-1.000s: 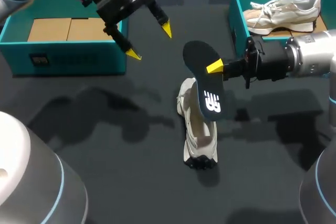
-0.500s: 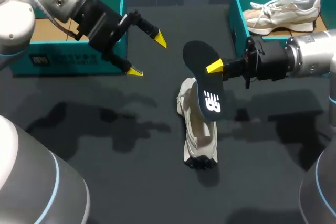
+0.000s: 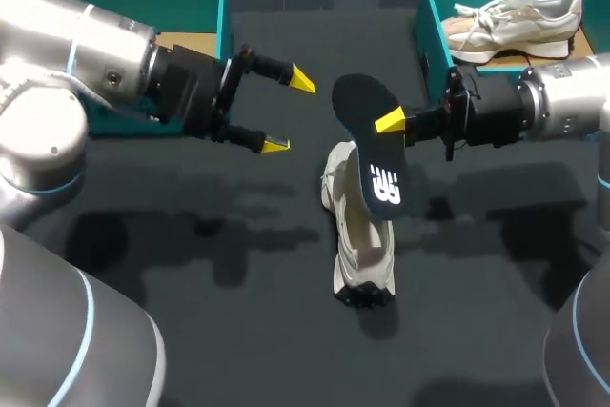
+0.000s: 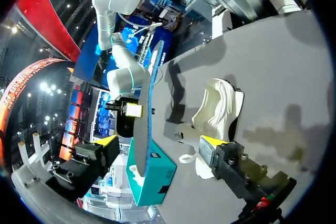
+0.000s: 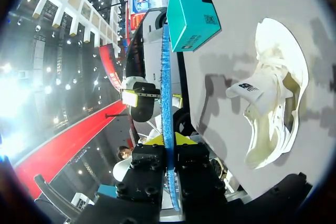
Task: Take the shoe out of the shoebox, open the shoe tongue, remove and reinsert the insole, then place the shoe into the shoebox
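The near half of the tabletop (image 3: 219, 312) is open dark surface, and so is the strip between the two boxes along the far edge. My left tool (image 3: 290, 112) hangs over that strip, just off the near right corner of the teal left shoebox (image 3: 205, 7) at the far left corner. Its fingers are spread wide with nothing between them, and they point across at the insole (image 3: 370, 135) with a clear gap left to it.

My right tool (image 3: 391, 124) comes in from the right edge and is clamped on the insole's edge. It holds the dark insole in the air with its lower end directly over the shoe (image 3: 360, 245). The white shoe lies near the middle of the tabletop, lengthwise from far to near, apart from both tools.

The right shoebox (image 3: 431, 21) sits at the far right corner, close behind my right arm, with a second shoe (image 3: 519, 16) inside.
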